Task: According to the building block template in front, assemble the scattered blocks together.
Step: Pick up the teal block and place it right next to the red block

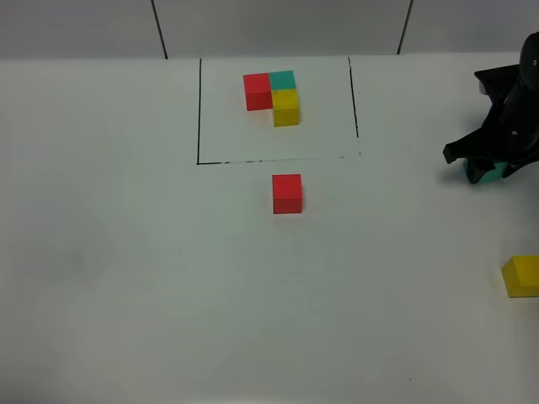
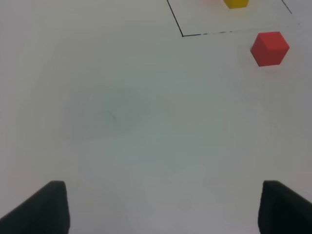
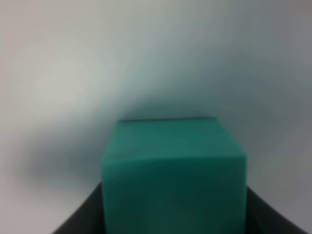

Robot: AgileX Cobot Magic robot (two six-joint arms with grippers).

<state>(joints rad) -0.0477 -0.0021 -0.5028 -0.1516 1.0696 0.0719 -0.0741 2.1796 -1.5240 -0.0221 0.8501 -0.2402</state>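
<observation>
The white table (image 1: 126, 252) is plain, with a grey panelled wall behind it, and the template (image 1: 274, 94) sits in a black drawn frame (image 1: 200, 109) at the far middle. The right tool (image 1: 487, 168) is closed on the teal cube (image 3: 173, 180), well apart from the template. The red cube (image 1: 287, 194) lies just before the frame, the yellow cube (image 1: 522, 276) is cut by the right edge, and the left tool (image 2: 163, 209) stands open, only its dark tips showing.
</observation>
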